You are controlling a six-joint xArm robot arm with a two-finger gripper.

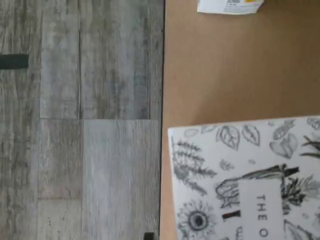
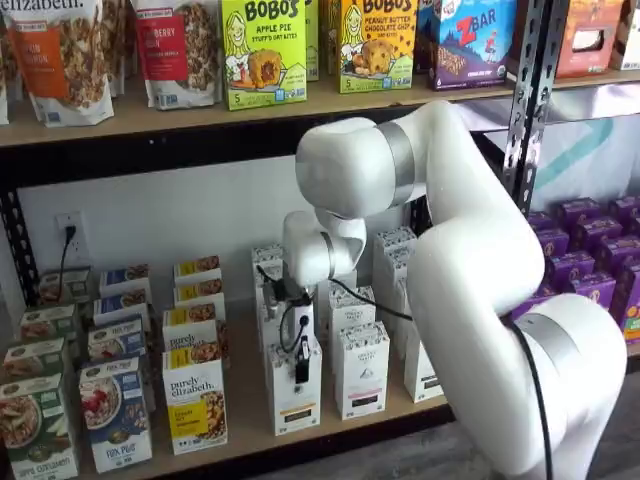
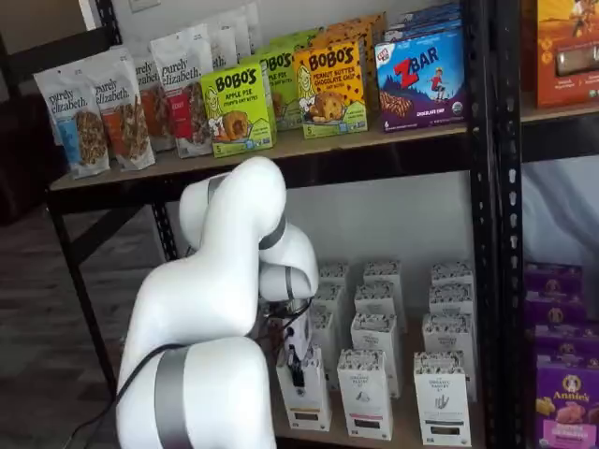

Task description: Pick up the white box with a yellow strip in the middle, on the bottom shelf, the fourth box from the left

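Shelf views both catch the pincer (image 2: 301,368) hanging right at the front face of the white box (image 2: 296,388), at the front edge of the bottom shelf (image 2: 250,420). Fingers seen as a single dark shape; cannot tell whether open or closed. Judged mid-approach: box standing on the board, not lifted; closing on it and drawing it out left to do. Just beside the pincer, a matching carton with a pink strip (image 2: 361,370); farther off to the other side, a purely elizabeth box (image 2: 196,400).

Wrist view alone looks down on the leaf-patterned carton top (image 1: 250,180), tan board and grey plank floor (image 1: 80,120); no fingers visible there.
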